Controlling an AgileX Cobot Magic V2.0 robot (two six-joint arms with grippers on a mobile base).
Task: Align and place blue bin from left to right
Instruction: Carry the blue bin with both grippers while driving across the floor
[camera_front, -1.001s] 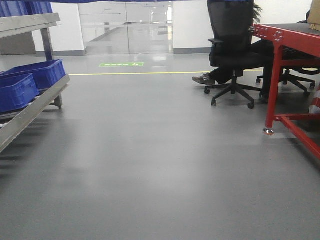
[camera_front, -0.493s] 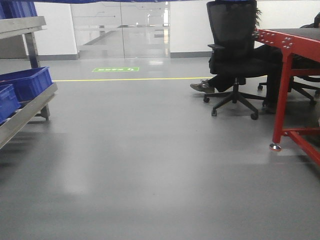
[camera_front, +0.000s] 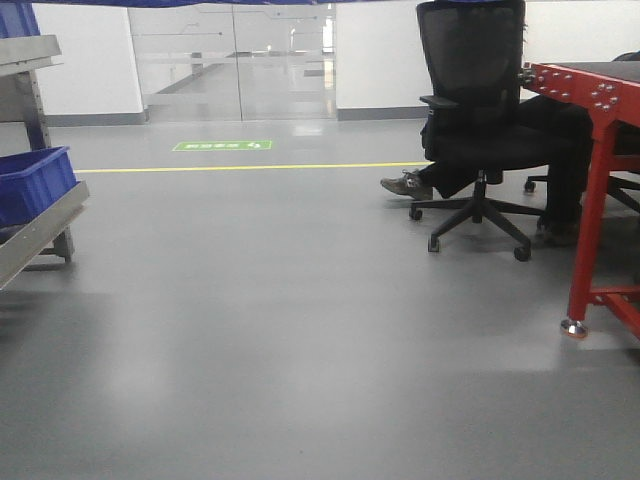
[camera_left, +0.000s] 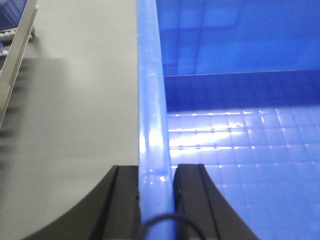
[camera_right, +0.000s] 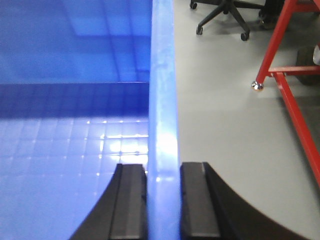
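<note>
The blue bin fills about half of each wrist view, its gridded floor seen from above. In the left wrist view its left rim (camera_left: 150, 100) runs up the frame, and my left gripper (camera_left: 156, 175) is shut on it, with one black finger outside over the floor and one inside. The right wrist view shows the right rim (camera_right: 162, 90), and my right gripper (camera_right: 162, 172) is shut on it the same way. The bin hangs above the grey floor between the two arms. Neither gripper appears in the front view.
A metal rack (camera_front: 40, 225) with another blue crate (camera_front: 32, 182) stands at the left. At the right are a red-framed table (camera_front: 590, 200) and a seated person on a black office chair (camera_front: 475, 120). A yellow floor line (camera_front: 250, 167) crosses ahead, before glass doors (camera_front: 235, 60).
The front view has moved forward. The rack and its crates slid out toward the left edge, and the chair and the red table shifted right and grew larger.
</note>
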